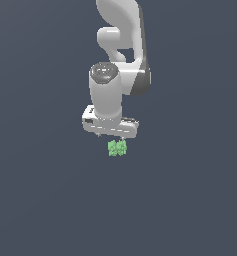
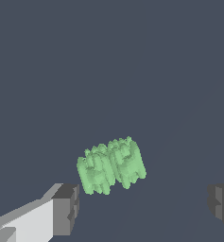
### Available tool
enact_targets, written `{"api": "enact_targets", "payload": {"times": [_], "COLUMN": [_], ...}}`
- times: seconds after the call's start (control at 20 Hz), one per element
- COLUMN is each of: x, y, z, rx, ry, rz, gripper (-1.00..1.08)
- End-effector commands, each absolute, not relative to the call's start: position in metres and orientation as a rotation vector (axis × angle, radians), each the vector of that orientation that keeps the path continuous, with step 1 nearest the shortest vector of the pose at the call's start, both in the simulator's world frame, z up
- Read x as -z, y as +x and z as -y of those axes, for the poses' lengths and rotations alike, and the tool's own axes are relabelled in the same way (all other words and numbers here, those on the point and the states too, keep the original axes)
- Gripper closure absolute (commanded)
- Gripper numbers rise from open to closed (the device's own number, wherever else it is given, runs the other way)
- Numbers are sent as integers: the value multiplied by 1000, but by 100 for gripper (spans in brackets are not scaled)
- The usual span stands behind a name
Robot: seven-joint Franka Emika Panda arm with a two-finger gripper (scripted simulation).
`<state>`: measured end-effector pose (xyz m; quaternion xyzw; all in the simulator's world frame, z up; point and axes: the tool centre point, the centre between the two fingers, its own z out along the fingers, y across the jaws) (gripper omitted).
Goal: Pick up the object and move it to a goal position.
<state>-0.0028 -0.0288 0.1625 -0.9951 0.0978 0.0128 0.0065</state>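
The object (image 1: 117,148) is a small light-green, knobbly clump lying on the dark grey floor, just below the white gripper (image 1: 111,136) in the exterior view. In the wrist view the object (image 2: 111,165) lies ahead of the gripper (image 2: 144,205), nearer to one dark finger pad (image 2: 66,208) than to the other, which shows only at the frame's edge. The fingers stand wide apart with nothing between them, so the gripper is open and empty. No goal marker shows in either view.
The white arm (image 1: 122,45) rises above the gripper toward the top of the exterior view. The floor (image 1: 50,200) is plain dark grey, and no other objects are in view.
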Motion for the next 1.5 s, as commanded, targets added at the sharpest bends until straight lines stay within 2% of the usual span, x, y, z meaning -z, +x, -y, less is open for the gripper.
{"api": "enact_targets", "payload": {"times": [0.0, 1.45], "x": [-160, -124], "y": [-3, -13], "z": [27, 10], "rx": [-40, -25], "ry": [-3104, -2743], "rz": [-389, -1522], "gripper": [-92, -92]}}
